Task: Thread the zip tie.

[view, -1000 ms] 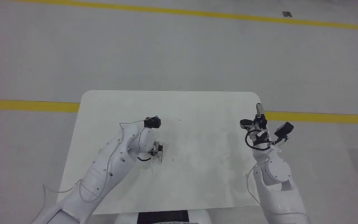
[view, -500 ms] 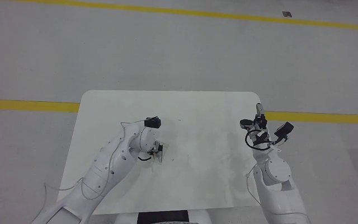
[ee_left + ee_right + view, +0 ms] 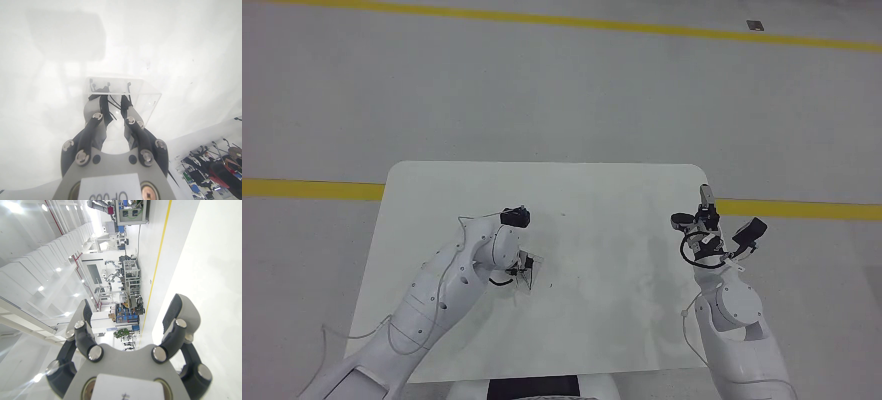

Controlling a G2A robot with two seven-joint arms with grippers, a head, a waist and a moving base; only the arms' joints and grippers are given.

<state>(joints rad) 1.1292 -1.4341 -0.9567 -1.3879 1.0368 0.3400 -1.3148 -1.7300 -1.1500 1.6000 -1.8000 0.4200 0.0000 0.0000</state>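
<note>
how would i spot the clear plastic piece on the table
On the white table, follow the left arm to its hand, left of the middle. There stands a small clear plastic piece: see-through, with thin black ties hooked over its top edge.

Top view overlooks the table (image 3: pixel 622 200), which left wrist view sees close.

White table (image 3: pixel 622 200) with rounded corners. A small clear box (image 3: pixel 528 272) stands directly on the surface, left of centre, about midway between the far and near edges. A tiny dark mark (image 3: pixel 563 213) lies nearer the far edge, apart from the box.
</note>
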